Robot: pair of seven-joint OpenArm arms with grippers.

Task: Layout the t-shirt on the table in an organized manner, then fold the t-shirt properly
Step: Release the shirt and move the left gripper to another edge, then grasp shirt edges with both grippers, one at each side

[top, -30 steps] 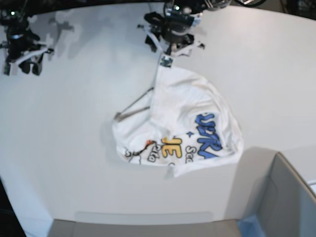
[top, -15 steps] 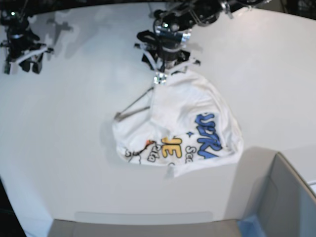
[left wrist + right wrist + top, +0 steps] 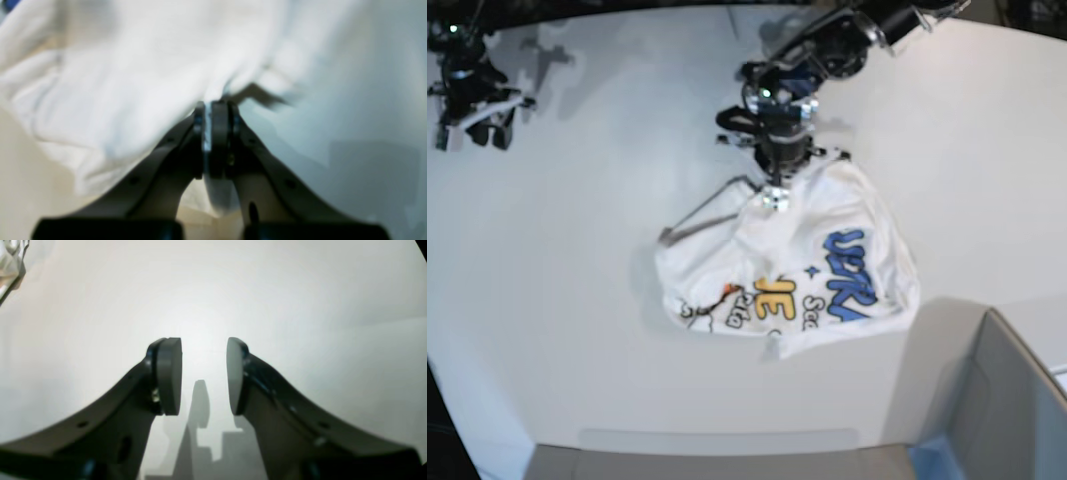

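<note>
The left gripper point(image 3: 215, 110) has just clamped its jaws together on a fold of white cloth at the far edge of the t-shirt point(image 3: 797, 260); a second ago it hovered open above that edge, and it has since dropped onto the fabric. That looks like another pinch for pulling the crumpled shirt flat, so the layout is barely begun. The right gripper point(image 3: 203, 373) hangs with its jaws parted over bare table point(image 3: 577, 300) at the far left, holding nothing. The shirt lies bunched near the table's middle, its print showing blue letters reading roughly "ULTRA", orange-yellow letters and small black text too fine to read.
</note>
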